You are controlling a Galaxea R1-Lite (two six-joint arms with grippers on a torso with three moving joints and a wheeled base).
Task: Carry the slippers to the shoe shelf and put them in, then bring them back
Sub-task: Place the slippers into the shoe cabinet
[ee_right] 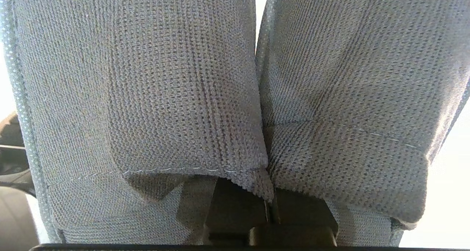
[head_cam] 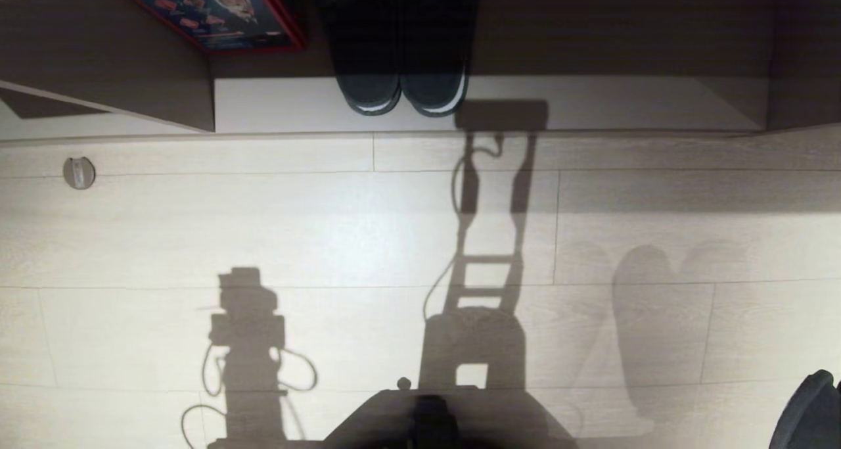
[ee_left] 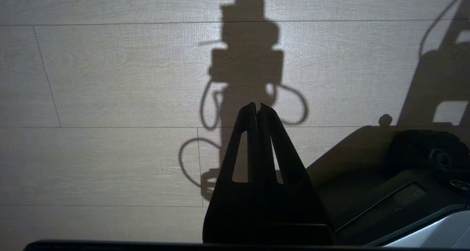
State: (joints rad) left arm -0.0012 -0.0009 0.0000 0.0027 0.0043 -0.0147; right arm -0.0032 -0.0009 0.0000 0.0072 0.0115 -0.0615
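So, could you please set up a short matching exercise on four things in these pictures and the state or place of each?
Things:
1. grey slippers
2. dark shoes
3. left gripper
4. red-edged box

States or places:
A. shut and empty, above the bare floor
B. side by side in the shoe shelf, toes at its front edge
C. pinched together in the right gripper
D. lying in the shelf to the left of the shoes

Pairs: 1-C, 2-B, 3-A, 4-D

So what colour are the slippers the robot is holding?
Slate grey knitted fabric slippers, clearest in the right wrist view.
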